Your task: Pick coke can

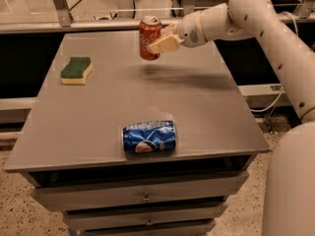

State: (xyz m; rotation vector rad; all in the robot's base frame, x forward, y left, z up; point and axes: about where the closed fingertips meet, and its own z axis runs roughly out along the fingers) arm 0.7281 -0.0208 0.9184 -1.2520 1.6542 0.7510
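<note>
The red coke can with white script and a silver top is upright over the far middle of the grey table. It hangs a little above the surface, with its shadow beneath it. My gripper reaches in from the right and is shut on the can's right side. One cream finger shows across the can's front; the other shows just above it at the can's right side.
A dented blue Pepsi can lies on its side near the table's front edge. A green and yellow sponge sits at the far left. My white arm spans the right side. Drawers are below the tabletop.
</note>
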